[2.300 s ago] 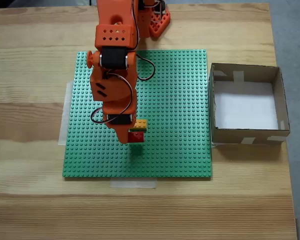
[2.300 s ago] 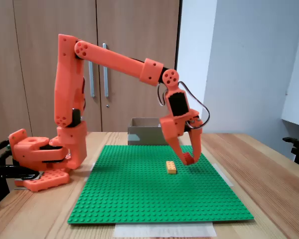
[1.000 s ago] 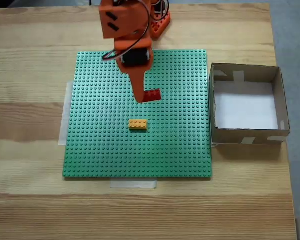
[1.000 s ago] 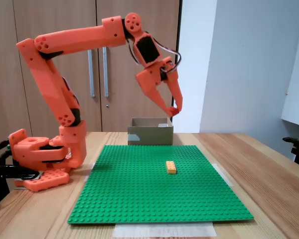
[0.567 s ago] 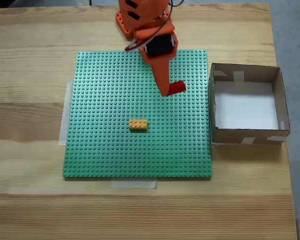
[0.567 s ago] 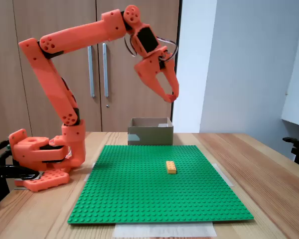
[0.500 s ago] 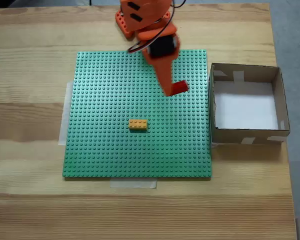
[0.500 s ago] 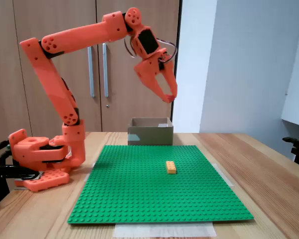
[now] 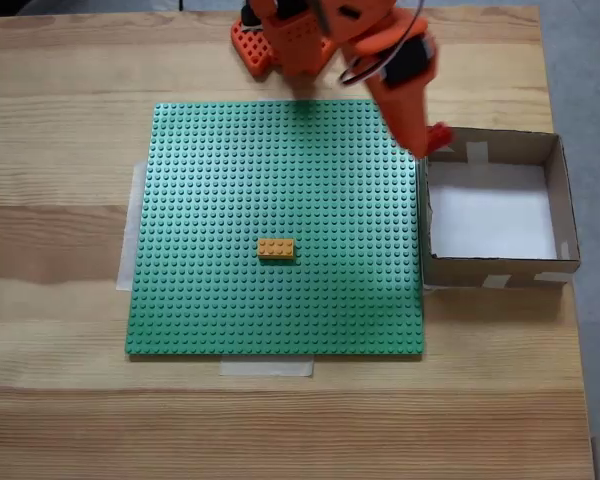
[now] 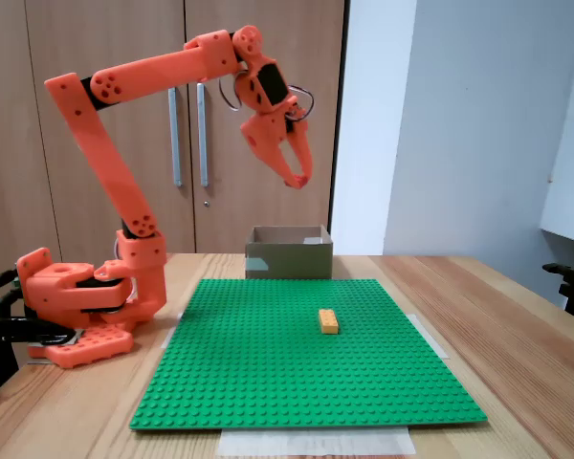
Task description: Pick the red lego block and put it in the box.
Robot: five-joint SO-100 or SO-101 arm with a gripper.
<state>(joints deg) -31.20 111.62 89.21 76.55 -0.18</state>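
Carrying the red brick (image 9: 439, 136) clamped in my gripper (image 9: 435, 140), high above the table. Box (image 9: 562, 190) lies just to the right in the top-down view (brick over its near wall); further rightward travel needed before release.

Wooden table (image 9: 60, 400), green baseplate (image 9: 210, 290) taped down, box (image 9: 570, 200) beside it, arm base (image 10: 72, 301)

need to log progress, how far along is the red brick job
Pickup looks done: the pincer holds the red lego block in the air, at the cardboard box near wall in a fixed view. The orange-yellow brick sits on the green baseplate. Left: move over the white floor and release.
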